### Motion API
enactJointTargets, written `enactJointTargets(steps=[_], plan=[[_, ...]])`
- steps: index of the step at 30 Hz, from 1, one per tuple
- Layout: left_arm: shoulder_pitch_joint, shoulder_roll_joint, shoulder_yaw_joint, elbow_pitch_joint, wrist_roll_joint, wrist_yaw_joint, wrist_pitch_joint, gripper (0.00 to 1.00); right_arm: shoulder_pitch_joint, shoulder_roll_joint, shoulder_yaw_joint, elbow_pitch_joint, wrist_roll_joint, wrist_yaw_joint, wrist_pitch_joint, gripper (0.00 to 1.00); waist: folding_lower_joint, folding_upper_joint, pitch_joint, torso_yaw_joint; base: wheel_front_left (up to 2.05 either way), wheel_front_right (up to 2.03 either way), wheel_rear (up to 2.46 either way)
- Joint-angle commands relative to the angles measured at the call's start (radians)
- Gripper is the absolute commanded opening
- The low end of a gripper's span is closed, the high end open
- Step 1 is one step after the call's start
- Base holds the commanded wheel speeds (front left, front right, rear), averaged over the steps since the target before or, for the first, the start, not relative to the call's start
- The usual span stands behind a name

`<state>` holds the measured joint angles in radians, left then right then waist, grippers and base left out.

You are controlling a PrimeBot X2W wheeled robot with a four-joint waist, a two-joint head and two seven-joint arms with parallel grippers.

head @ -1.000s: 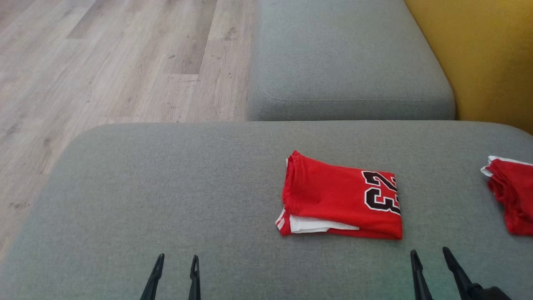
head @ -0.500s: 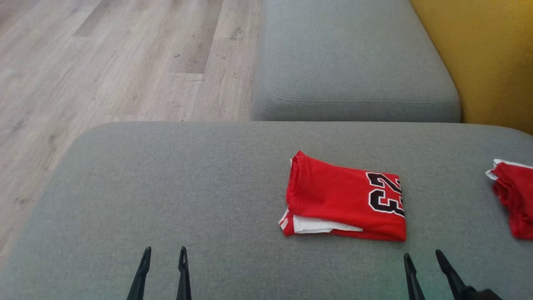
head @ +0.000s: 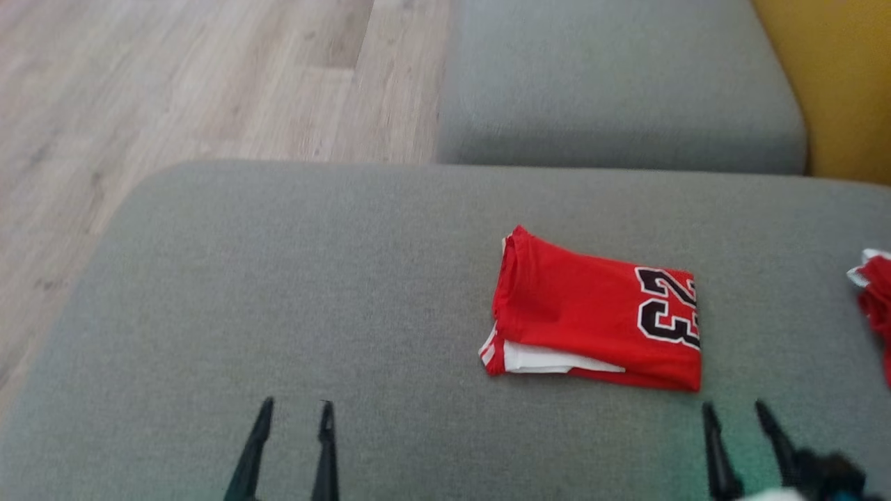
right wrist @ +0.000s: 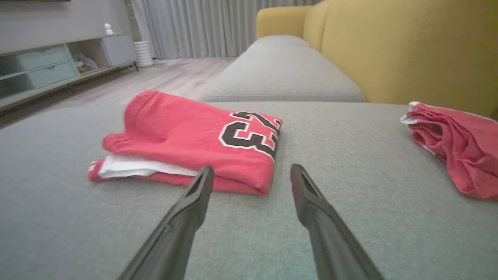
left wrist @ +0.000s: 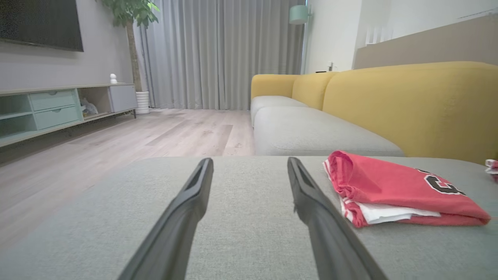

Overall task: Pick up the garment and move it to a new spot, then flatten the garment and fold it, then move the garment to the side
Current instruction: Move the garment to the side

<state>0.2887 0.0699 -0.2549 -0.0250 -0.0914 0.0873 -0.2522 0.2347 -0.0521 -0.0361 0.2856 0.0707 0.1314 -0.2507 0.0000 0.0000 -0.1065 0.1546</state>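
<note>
Big grey sofa cushion (head: 278, 278) spans the near scene. Far left is wood floor (head: 174, 83), far behind is a second grey cushion (head: 612, 83), and far right is the yellow backrest (head: 842, 76). On the near cushion, right of centre: folded red jersey (head: 585, 306), black "23" on top, lying flat, white layer showing at its near edge. At the right edge: crumpled red garment (head: 878, 292), well apart from the jersey. Near left: left gripper (head: 296, 403), fingers apart, empty, over bare cushion. Near right: right gripper (head: 734, 405), fingers apart, empty, tips just short of the jersey's near right corner.
</note>
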Motion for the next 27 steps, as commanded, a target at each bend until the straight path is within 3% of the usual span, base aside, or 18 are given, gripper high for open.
enactJointTargets(steps=[1, 7, 15, 16, 17, 18, 27], plan=[[-0.068, -0.018, 0.013, -0.043, 0.017, -0.007, -0.01, 1.0, -0.114, -0.03, 0.0, 0.016, 0.013, -0.001, -0.009, 1.0, 0.0, 0.0, 0.033, 0.007, 0.0, 0.0, 0.0], [-0.103, -0.019, -0.038, -0.047, 0.038, -0.029, -0.01, 1.0, -0.334, -0.072, -0.032, 0.187, 0.07, -0.001, 0.109, 1.0, 0.0, 0.0, 0.099, 0.019, 0.0, 0.0, 0.0], [-0.14, -0.019, -0.068, -0.044, 0.037, -0.025, -0.01, 1.0, -0.474, -0.101, 0.002, 0.397, 0.148, -0.001, 0.215, 1.0, 0.0, 0.0, 0.146, 0.02, 0.0, 0.0, 0.0], [-0.145, -0.019, -0.07, -0.044, 0.036, -0.023, -0.01, 1.0, -0.486, -0.101, 0.022, 0.422, 0.165, -0.001, 0.221, 0.65, 0.0, 0.0, 0.15, 0.017, 0.0, 0.0, 0.0], [-0.148, -0.019, -0.071, -0.044, 0.036, -0.021, -0.01, 1.0, -0.497, -0.099, 0.035, 0.443, 0.19, -0.001, 0.223, 0.15, 0.0, 0.0, 0.154, 0.014, 0.0, 0.0, 0.0], [-0.152, -0.019, -0.072, -0.044, 0.036, -0.02, -0.01, 1.0, -0.508, -0.099, 0.046, 0.461, 0.213, -0.001, 0.223, 0.0, 0.0, 0.0, 0.158, 0.01, 0.0, 0.0, 0.0], [-0.18, -0.02, -0.068, -0.049, 0.028, -0.013, -0.01, 1.0, -0.587, -0.17, 0.134, 0.507, 0.288, -0.001, 0.156, 0.0, 0.0, 0.0, 0.201, -0.064, 0.0, 0.0, 0.0]])
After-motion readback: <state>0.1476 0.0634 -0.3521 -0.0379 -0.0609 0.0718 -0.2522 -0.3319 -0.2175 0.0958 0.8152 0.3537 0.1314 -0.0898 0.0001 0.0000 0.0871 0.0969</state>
